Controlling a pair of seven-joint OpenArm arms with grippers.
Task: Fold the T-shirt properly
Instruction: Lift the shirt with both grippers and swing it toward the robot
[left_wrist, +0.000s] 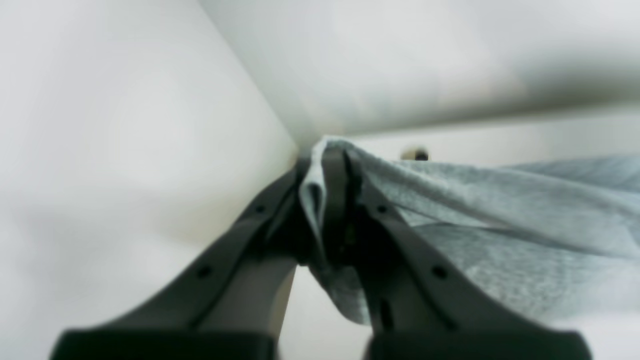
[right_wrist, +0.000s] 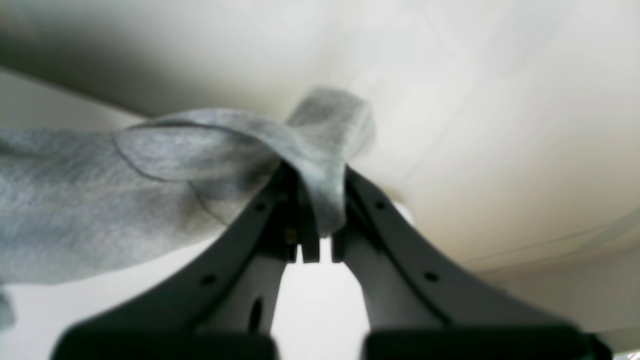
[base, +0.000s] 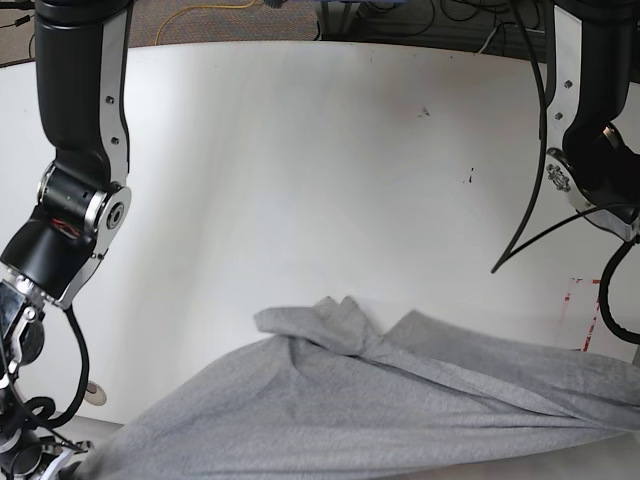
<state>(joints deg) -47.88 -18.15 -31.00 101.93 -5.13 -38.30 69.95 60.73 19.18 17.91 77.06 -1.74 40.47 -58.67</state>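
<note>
The heather-grey T-shirt (base: 330, 410) hangs stretched between my grippers above the table's near side, with a bunched fold near its middle. No letters show. In the left wrist view my left gripper (left_wrist: 327, 160) is shut on an edge of the T-shirt (left_wrist: 500, 200), and the cloth runs off to the right. In the right wrist view my right gripper (right_wrist: 315, 175) is shut on another edge of the T-shirt (right_wrist: 100, 200), and the cloth runs off to the left. In the base view both sets of fingertips are out of frame at the lower corners.
The white table (base: 300, 150) stretches far behind the shirt. Red tape marks (base: 580, 300) sit near its right edge. A black cable (base: 530, 200) hangs by the right-hand arm. A small round object (base: 93, 395) lies near the left-hand arm. Cables lie on the floor beyond the table.
</note>
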